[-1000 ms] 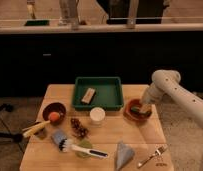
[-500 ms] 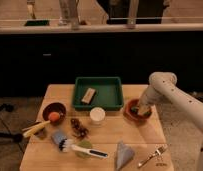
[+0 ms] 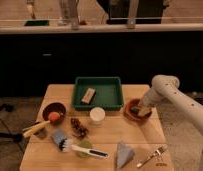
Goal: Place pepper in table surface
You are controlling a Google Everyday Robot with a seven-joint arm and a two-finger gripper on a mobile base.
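Observation:
My gripper point(image 3: 140, 110) hangs from the white arm at the right and reaches down into the red-brown bowl point(image 3: 130, 112) on the right side of the light wooden table surface point(image 3: 110, 134). A small dark-green bit at the gripper's tip inside the bowl may be the pepper point(image 3: 137, 110); it is mostly hidden by the gripper.
A green rectangular tray point(image 3: 112, 95) with a tan block point(image 3: 88, 95) stands at the back middle. A white cup point(image 3: 97, 115), a pine cone point(image 3: 78, 127), a brown bowl with an orange fruit point(image 3: 54, 116), a brush point(image 3: 75, 147), a grey cloth point(image 3: 124, 154) and a fork point(image 3: 151, 155) lie around.
The arm has shifted slightly left and lower, bringing the gripper deeper into the red-brown bowl. Nothing else has moved.

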